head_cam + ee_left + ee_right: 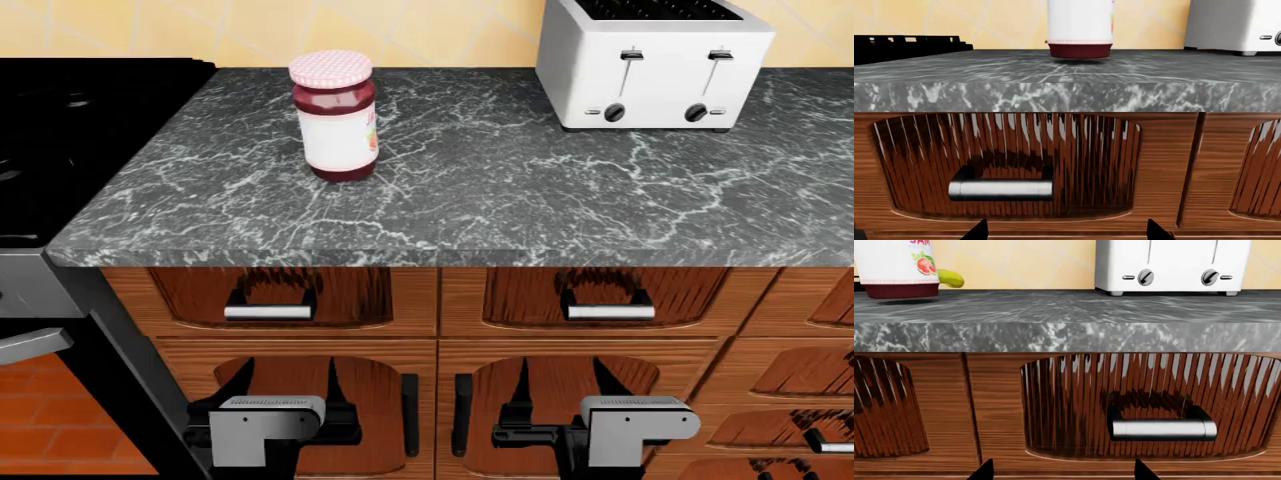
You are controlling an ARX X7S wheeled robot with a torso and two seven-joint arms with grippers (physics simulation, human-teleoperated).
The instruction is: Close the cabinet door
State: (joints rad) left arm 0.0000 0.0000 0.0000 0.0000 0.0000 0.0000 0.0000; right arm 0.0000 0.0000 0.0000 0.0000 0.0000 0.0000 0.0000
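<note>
Grey marbled countertop [534, 200] is spanning the frame's upper half, a jam jar [335, 115] standing upper left and a white toaster [650, 62] upper right. Below, wooden cabinet doors [360, 410] are sitting at bottom centre. The left gripper [200, 432] and right gripper [514, 436] are hovering level before them, fingertips spread apart, holding nothing.

The jam jar [897, 267] label shows the cut-off letters "JAM" above a strawberry picture; nothing else is readable.
</note>
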